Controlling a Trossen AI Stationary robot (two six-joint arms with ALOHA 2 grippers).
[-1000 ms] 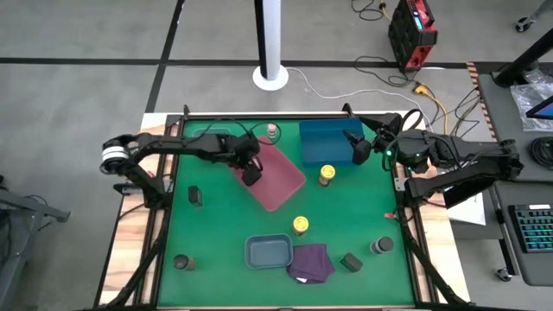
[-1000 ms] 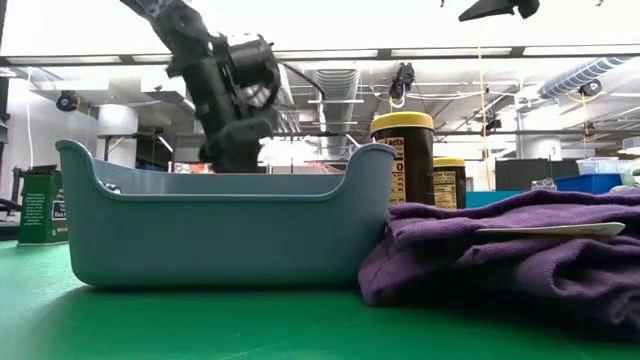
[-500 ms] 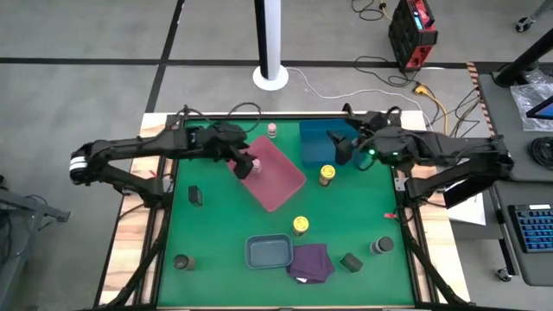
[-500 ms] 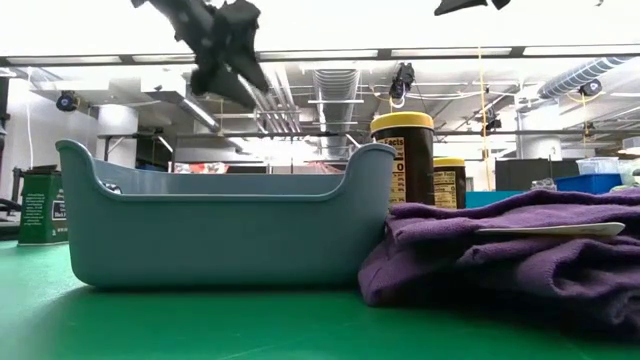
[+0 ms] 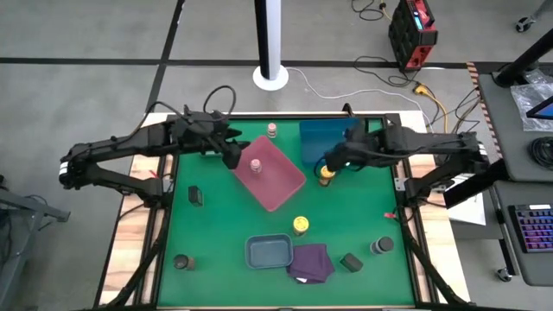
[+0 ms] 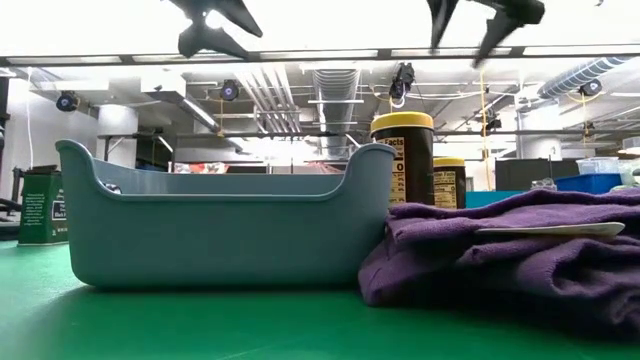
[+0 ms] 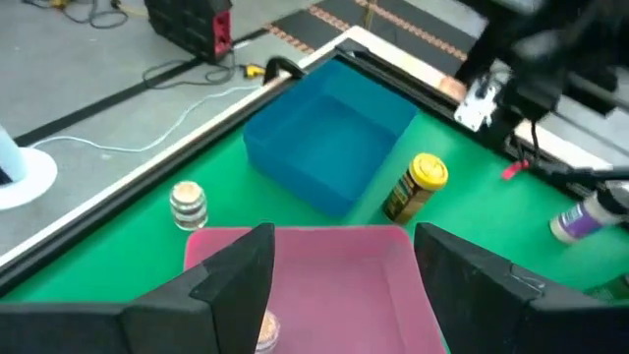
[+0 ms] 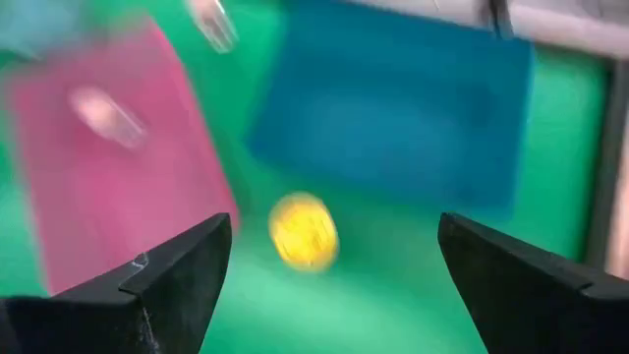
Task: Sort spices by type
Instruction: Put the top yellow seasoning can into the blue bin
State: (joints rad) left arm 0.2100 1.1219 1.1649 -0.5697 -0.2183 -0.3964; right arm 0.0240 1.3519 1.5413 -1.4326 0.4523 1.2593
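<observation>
Pale pink cylindrical spice jar (image 5: 256, 165): now released inside rectangular pink plastic tray (image 5: 278, 184). Left gripper (image 5: 231, 155), jaws apart, withdrawn beyond tray's edge. Right gripper (image 5: 332, 161), jaws apart, brought beside tray, over yellow-lidded jar (image 5: 326, 175).

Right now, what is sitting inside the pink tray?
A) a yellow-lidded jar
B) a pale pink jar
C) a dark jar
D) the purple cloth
B: a pale pink jar stands on the pink tray, while the yellow jars and the purple cloth sit out on the green mat.
</observation>
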